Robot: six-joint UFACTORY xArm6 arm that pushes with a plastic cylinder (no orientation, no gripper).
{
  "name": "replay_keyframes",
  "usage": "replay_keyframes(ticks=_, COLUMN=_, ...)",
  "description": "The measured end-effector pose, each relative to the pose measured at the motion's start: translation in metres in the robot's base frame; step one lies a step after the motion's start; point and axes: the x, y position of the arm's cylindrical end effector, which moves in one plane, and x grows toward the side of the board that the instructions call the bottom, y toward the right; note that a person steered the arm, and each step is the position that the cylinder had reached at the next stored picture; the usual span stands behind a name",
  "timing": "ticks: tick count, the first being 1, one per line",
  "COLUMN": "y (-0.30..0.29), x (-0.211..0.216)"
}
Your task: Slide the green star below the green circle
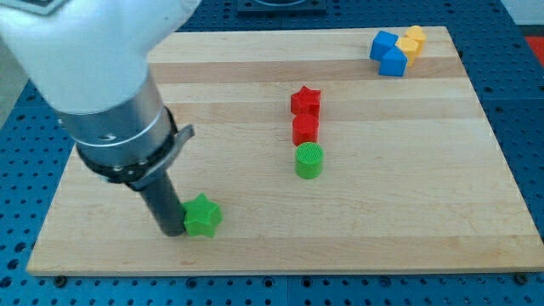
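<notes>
The green star [202, 216] lies near the board's bottom edge, left of centre. The green circle [308, 161] stands upright near the board's middle, up and to the right of the star. My tip [171, 230] rests on the board right against the star's left side. The arm's big white and grey body fills the view's upper left and hides the board behind it.
A red block [305, 129] sits just above the green circle, with a red star [305, 101] above that. At the top right corner are two blue blocks [388, 52] touching a yellow block [412, 41]. The wooden board [408, 187] ends close below the star.
</notes>
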Motion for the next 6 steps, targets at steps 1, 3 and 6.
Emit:
replay_keyframes(ticks=1, y=0.033, x=-0.002)
replay_keyframes(ticks=3, y=0.101, x=-0.004)
replay_keyframes(ticks=6, y=0.133, x=-0.009)
